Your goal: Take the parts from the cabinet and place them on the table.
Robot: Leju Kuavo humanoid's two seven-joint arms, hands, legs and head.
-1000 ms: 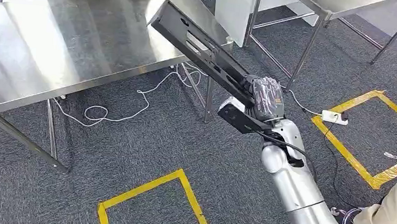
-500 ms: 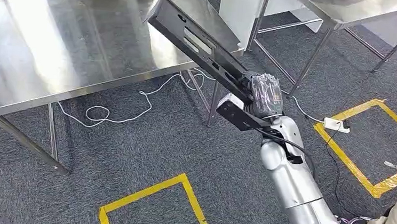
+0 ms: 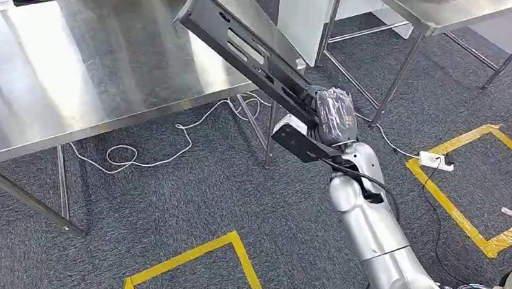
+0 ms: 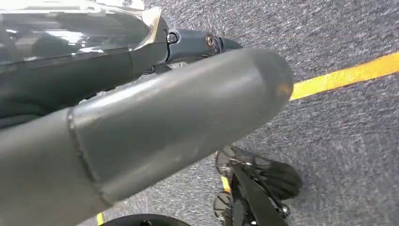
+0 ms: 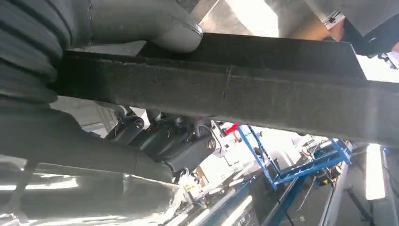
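The robot's silver right arm (image 3: pixel 377 237) reached up and forward from the lower right of the head view, bent a little at the wrist. At its end, the right robot hand (image 3: pixel 335 116) was wrapped in clear plastic and was closed around a long, flat black metal part with slots cut in it (image 3: pixel 247 50). The robot hand held the part near its lower end.

The long black part was tilted, with its far end higher than the held end. That far end hung over the corner of the shiny steel desk (image 3: pixel 72 75). I could not tell if the part touched the desk.

In the right wrist view, the thick grey thumb (image 5: pixel 155 21) pressed on one side of the dark part (image 5: pixel 263 89), and the darker fingers (image 5: pixel 89 146) curled around the other side.

In the left wrist view, the left robot hand (image 4: pixel 155 117) hung low over the grey carpet floor (image 4: pixel 348 141) near a strip of yellow tape (image 4: pixel 348 75). Its fingers were spread.

A white cable (image 3: pixel 149 153) lay on the carpet under the desk.
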